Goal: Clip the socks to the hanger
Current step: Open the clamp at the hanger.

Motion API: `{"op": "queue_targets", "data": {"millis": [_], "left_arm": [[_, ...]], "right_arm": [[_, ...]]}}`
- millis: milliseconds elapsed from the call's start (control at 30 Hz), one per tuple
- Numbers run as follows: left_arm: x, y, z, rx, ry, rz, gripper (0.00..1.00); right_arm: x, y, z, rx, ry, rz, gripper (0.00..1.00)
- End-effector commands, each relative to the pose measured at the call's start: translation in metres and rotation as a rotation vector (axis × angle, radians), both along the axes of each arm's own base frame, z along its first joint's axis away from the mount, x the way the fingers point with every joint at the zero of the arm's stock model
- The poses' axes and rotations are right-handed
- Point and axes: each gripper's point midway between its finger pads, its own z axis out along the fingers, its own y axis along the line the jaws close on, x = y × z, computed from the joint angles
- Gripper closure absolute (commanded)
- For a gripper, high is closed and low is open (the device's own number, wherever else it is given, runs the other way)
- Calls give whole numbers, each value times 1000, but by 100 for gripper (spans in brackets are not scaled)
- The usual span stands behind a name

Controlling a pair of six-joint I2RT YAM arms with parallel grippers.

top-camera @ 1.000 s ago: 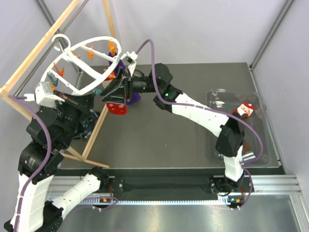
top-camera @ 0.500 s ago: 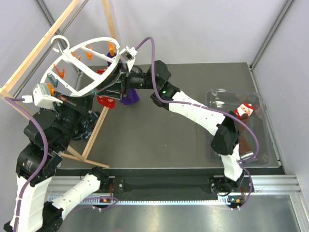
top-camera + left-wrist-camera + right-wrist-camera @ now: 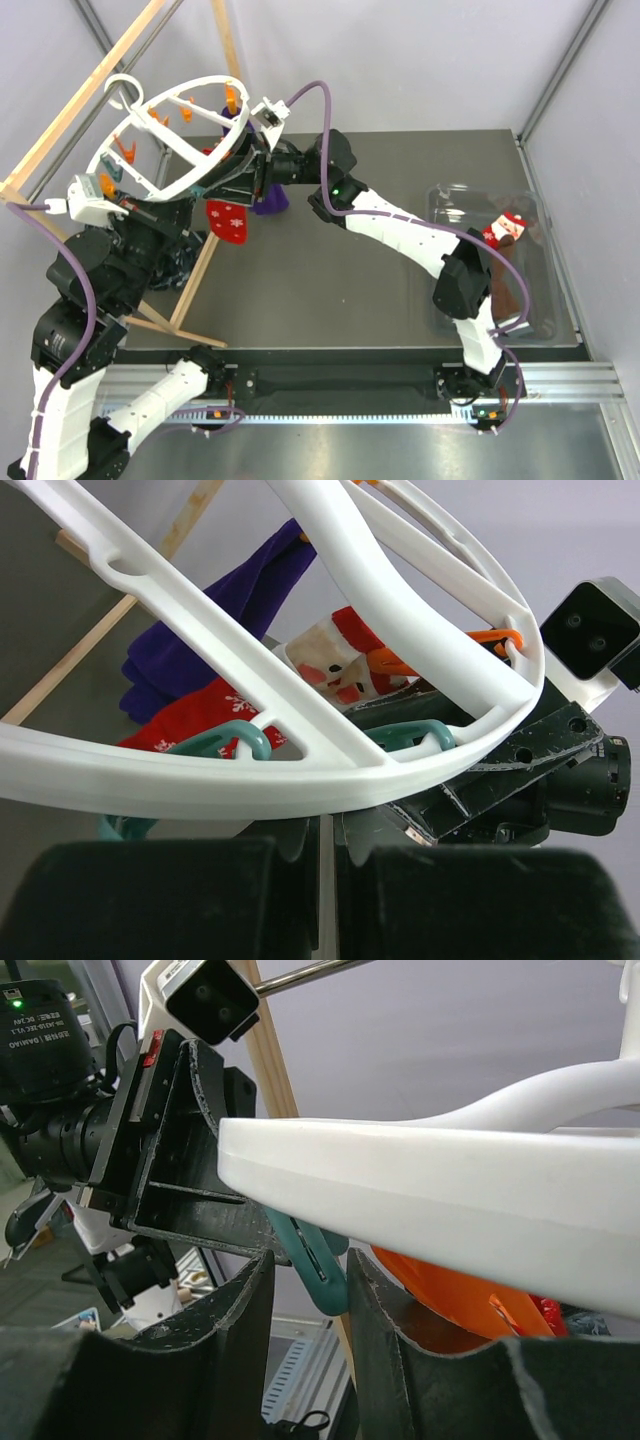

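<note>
My left hand is shut tight against the rim of the hanger. It is tipped so that the clips face my other hand. The hanger is a big white ring, hard and smooth, with bars that cross in the middle.

My right hand is partly shut, and a teal clip sits between its two fingers and fills the gap. It looks like I am pinching the clip, I think to make its mouth open for a sock. The clip is small, shiny and curved like a hook. Just beside it is an orange clip, also smooth plastic.

Low under the ring, left of the middle in the top view, a red sock hangs down. It is soft and floppy, with white specks and a Santa face. I cannot tell if a clip has bitten it yet. A purple sock hangs just beside it, dark and fuzzy.

The other red sock lies far to the right in a clear tray. I think it waits there for its turn.

Behind the ring, at the upper left, stands a pale wooden frame made of thin straight sticks. Under it all is the flat grey table.
</note>
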Motion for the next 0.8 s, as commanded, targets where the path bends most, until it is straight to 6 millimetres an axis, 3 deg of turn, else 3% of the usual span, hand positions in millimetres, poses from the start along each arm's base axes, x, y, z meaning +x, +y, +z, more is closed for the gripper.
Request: {"op": "queue_targets", "data": {"millis": [0, 300, 767], "left_arm": [[-7, -4, 20, -33, -58, -39, 100], [-6, -6, 19, -37, -56, -45, 100], [-8, -6, 22, -34, -65, -52, 100]], "right_arm": [[-22, -9, 18, 78, -86, 64, 65], [-26, -2, 10, 57, -78, 83, 65], [-15, 11, 0, 35, -56, 40, 65]]}}
